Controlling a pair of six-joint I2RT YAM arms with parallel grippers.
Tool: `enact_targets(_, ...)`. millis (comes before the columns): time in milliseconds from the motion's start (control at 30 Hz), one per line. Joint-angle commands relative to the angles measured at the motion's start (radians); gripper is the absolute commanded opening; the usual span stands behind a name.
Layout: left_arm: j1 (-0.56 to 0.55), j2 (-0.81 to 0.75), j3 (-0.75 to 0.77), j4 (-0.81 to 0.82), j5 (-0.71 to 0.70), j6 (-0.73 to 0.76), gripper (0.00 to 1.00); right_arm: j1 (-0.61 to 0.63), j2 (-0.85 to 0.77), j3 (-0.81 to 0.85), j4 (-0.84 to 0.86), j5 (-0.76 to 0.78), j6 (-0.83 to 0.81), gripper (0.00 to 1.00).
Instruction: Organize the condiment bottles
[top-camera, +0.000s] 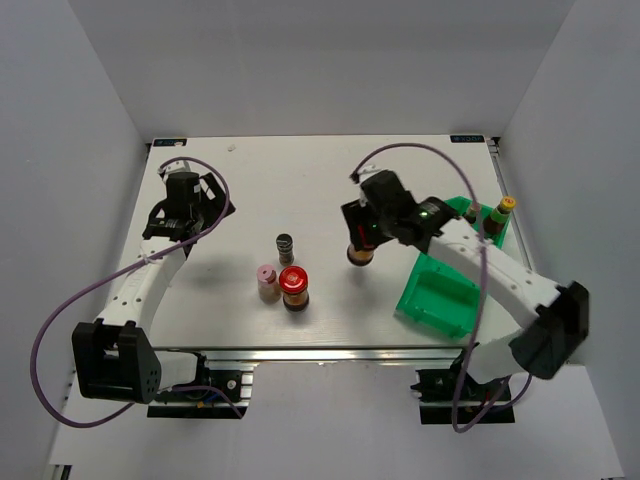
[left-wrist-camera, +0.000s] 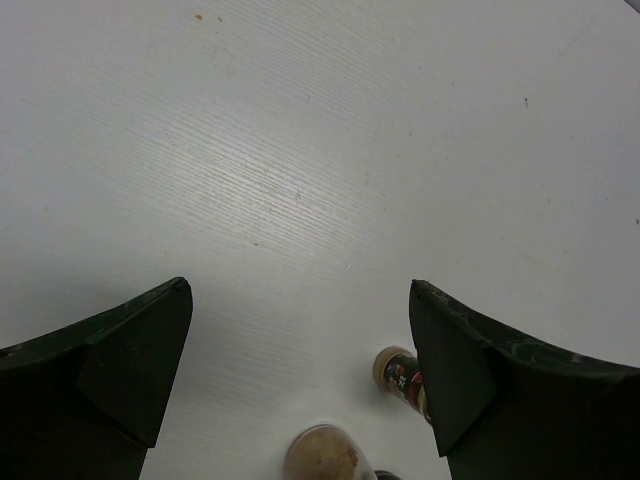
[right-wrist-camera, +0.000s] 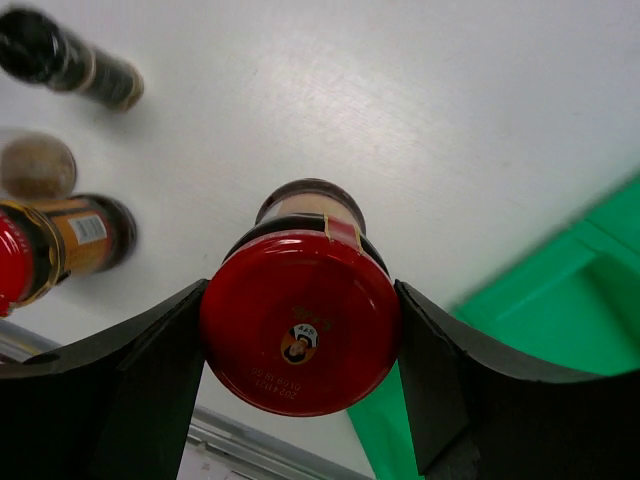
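White bench (top-camera: 330, 170) boxed in by plain white walls, nothing fancy. The right arm (top-camera: 490, 270) reaches across toward the middle and its jaws are clamped on one red-lidded jar (right-wrist-camera: 300, 340), one jaw on each side of the lid. In the overhead view that jar is just left of the green bin (top-camera: 440, 295). Its base is lifted clear off the bench. The left arm (top-camera: 140, 285) is way over at the far left, jaws spread wide with nothing between them, just bench and a few bottles at the bottom edge in its wrist view.

Three of the bottles are bunched up mid-bench, all upright. The grey ribbed shaker (top-camera: 286, 243) is furthest back. The pink-capped jar (top-camera: 266, 281) and the second red-lidded jar (top-camera: 295, 288) stand right next to each other in front of it. The held jar is near that bunch, off to its right, but clearly apart from it.

The other two are over by the far end of the bin on the right. One is the yellow-capped bottle (top-camera: 503, 215). Just left of it is the brown bottle (top-camera: 473, 211), mostly hidden behind the right arm. Can't say if those two are inside the bin or just beside it. The bin lies slanted, its near end toward the front edge of the bench.
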Motion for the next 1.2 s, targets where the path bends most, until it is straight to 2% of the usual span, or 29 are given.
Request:
enact_targets(0,0.002,-0.033,0.001,0.031,0.023,0.017,0.98,-0.08,-0.174,0.019,0.022,0.12,0.056,0.19)
enact_targets(200,0.002,-0.028,0.001,0.052,0.05,0.022,0.98,-0.333,-0.323,-0.089,-0.047,0.145,0.106,0.18)
enact_targets(333,0.002,-0.026,0.006,0.052,0.056,0.028,0.98,-0.442,-0.415,-0.156,-0.058,0.18,0.132,0.18)
enact_targets(500,0.002,-0.025,-0.002,0.054,0.052,0.031,0.98,-0.561,-0.425,-0.206,-0.063,0.202,0.14,0.17)
enact_targets(733,0.002,-0.017,0.001,0.06,0.087,0.032,0.98,-0.666,-0.402,-0.271,0.026,0.19,0.16,0.14)
enact_targets(867,0.002,-0.016,0.0,0.057,0.066,0.034,0.98,-0.701,-0.385,-0.278,0.008,0.239,0.177,0.15)
enact_targets(1167,0.002,-0.013,-0.002,0.049,0.041,0.035,0.98,-0.798,-0.314,-0.375,0.05,0.19,0.229,0.18)
